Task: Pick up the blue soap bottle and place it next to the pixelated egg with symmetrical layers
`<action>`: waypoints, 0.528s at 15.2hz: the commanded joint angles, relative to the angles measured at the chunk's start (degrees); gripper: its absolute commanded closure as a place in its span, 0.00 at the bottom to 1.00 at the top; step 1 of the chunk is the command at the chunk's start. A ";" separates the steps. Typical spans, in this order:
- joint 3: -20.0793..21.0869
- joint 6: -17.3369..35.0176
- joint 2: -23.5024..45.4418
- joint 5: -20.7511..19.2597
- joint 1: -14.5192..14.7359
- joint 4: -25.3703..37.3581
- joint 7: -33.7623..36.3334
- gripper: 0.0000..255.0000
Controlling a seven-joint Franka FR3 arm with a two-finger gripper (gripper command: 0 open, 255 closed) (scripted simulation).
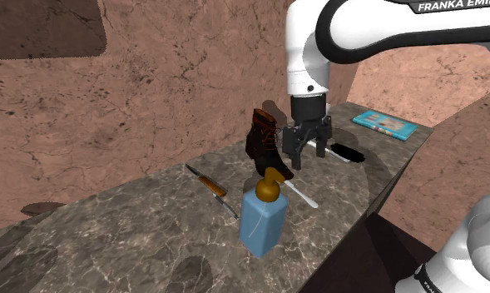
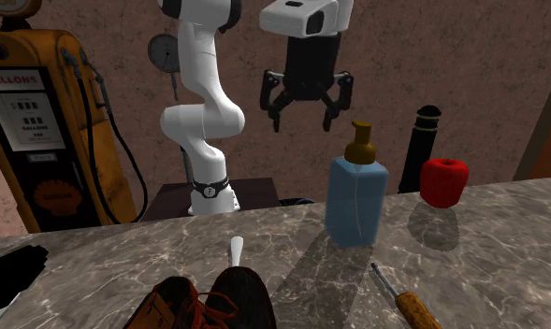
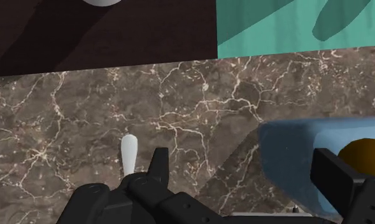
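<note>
The blue soap bottle (image 1: pixel 262 220) with a brown pump stands upright near the counter's front edge in the shoulder view. In the second exterior view the bottle (image 2: pixel 357 198) is mid-counter, and a red blocky egg-like thing (image 2: pixel 444 181) sits to its right at the far edge. My black gripper (image 1: pixel 307 152) hangs open and empty above the counter, behind the bottle and beside a boot. From across the table the gripper (image 2: pixel 303 117) is above and left of the bottle. In the wrist view the bottle (image 3: pixel 288 149) lies below, by one fingertip (image 3: pixel 335 177); the other fingertip (image 3: pixel 159 167) is apart.
A brown lace-up boot (image 1: pixel 266 141), a screwdriver (image 1: pixel 210 185), a white utensil (image 1: pixel 303 196) and a black object (image 1: pixel 347 153) lie on the marble counter (image 1: pixel 135 233). A teal book (image 1: pixel 386 125) rests at the far end. An orange fuel pump (image 2: pixel 39 121) and a black post (image 2: pixel 423 145) stand beyond.
</note>
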 commanded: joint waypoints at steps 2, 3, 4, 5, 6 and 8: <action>2.56 -0.23 6.76 0.03 1.04 6.45 4.93 0.00; 3.28 -0.37 9.03 -0.14 1.46 8.67 6.48 0.00; 3.96 -0.56 11.35 -0.39 1.92 10.97 8.05 0.00; 4.59 -0.80 13.73 -0.70 2.45 13.38 9.62 0.00; 5.19 -1.10 16.17 -1.08 3.04 15.90 11.19 0.00; 6.18 -1.88 21.11 -2.00 4.43 21.18 14.25 0.00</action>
